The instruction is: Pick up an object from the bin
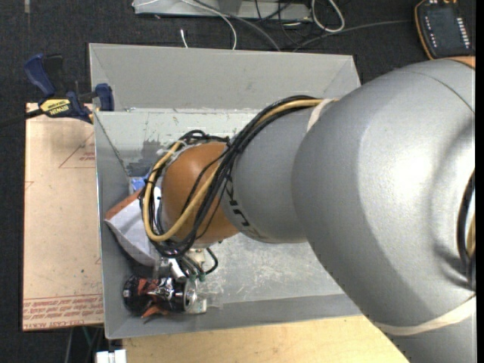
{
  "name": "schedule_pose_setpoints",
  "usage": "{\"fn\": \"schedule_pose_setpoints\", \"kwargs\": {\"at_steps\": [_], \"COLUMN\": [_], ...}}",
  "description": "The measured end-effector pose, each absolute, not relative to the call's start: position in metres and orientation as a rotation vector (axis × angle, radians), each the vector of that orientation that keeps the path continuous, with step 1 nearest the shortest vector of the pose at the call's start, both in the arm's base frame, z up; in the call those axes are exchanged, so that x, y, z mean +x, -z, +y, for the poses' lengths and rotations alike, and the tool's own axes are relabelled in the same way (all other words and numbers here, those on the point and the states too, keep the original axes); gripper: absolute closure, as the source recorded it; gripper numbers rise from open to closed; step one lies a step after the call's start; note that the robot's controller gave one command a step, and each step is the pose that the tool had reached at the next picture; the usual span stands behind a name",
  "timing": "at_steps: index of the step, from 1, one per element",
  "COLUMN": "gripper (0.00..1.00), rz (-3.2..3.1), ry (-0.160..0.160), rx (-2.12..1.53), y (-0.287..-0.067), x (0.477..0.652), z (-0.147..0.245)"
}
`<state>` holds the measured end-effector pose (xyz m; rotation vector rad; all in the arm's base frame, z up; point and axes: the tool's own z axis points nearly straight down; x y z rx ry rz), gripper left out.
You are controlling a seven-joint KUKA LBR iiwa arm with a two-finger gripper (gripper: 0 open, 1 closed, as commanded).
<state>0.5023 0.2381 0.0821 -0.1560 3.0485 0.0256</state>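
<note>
Black-and-orange small thing [149,293] lies in the lower-left corner of the bin [265,277], just beside the gripper [180,273] — nothing looks lifted yet. Whether the pincer is spread or clamped is hidden — grasp and lift seem left to do.

No readable text; dark lettering [237,207] on the arm [302,187] illegible.

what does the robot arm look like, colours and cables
Thick, rounded silver-grey arm with dark lettering near the wrist. An orange-brown dome cover caps the wrist, and yellow and black cables loop round it and run back along the arm.
</note>
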Motion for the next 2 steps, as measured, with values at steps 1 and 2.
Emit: {"fn": "schedule_pose_setpoints", "kwargs": {"at_steps": [1,2], "gripper": [1.00,1.00], "rz": [3.070,3.070], "ry": [-0.015,-0.019], "rx": [-0.159,-0.163], "y": [-0.102,-0.133], "x": [0.497,0.495], "z": [0.236,0.239]}}
